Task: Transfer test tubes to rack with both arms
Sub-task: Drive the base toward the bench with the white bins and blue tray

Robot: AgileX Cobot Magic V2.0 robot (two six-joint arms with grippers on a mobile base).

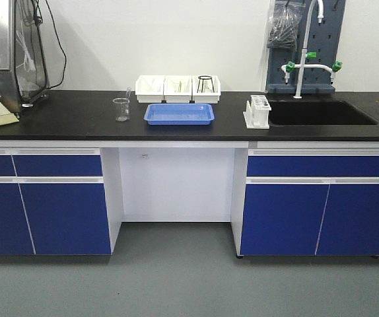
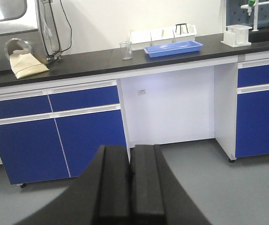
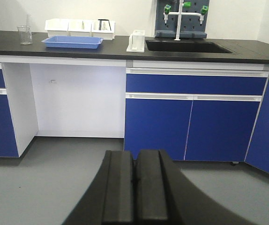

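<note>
Test tubes are too small for me to pick out with certainty from where I stand; thin pale streaks show inside the three white bins (image 1: 177, 88), but I cannot tell whether they are tubes. The rack (image 1: 257, 111), a small white stand, sits upright on the black counter (image 1: 64, 115), just beside the left edge of the sink (image 1: 318, 112). To the left of the rack lies a shallow blue tray (image 1: 179, 113), and left of that stands a clear beaker (image 1: 121, 109). The bins line up behind the tray, near the wall, and a black wire tripod (image 1: 205, 84) stands in the rightmost one. A white faucet (image 1: 302, 66) with green knobs rises behind the sink. Blue cabinets run under the counter, with a white open bay below the tray. My left gripper (image 2: 130, 154) hangs low over the grey floor, its two black fingers pressed together with nothing between them. My right gripper (image 3: 135, 157) hangs likewise, fingers pressed together and holding nothing. Both are well apart from the counter.
</note>
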